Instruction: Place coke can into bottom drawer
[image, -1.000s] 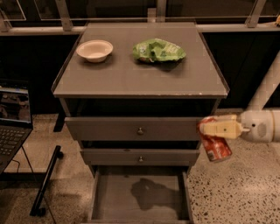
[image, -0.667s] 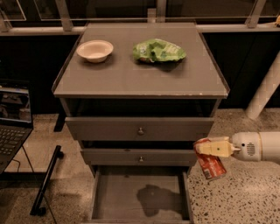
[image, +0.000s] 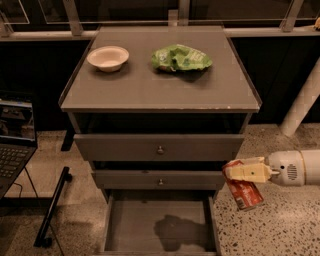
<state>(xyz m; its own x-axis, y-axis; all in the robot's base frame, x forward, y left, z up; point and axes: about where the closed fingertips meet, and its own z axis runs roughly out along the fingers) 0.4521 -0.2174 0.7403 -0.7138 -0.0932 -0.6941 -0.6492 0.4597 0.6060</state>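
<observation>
My gripper (image: 239, 173) reaches in from the right, its cream fingers shut on the coke can (image: 243, 189), a red-orange can with a silver top, held tilted. The can hangs beside the cabinet's right front corner, level with the middle drawer and just above and right of the bottom drawer (image: 131, 222). The bottom drawer is pulled out, a wide shallow grey tray with a bare floor and a dark shadow on it.
Two upper grey drawers with round knobs (image: 160, 149) are closed. On the cabinet top sit a white bowl (image: 107, 57) and a green chip bag (image: 180, 58). A laptop (image: 15, 137) and a black stand leg (image: 52, 210) are at the left. A white pole (image: 302, 100) is at the right.
My gripper has moved down and slightly left with the coke can, from level with the top drawer to level with the middle drawer, closer to the open bottom drawer.
</observation>
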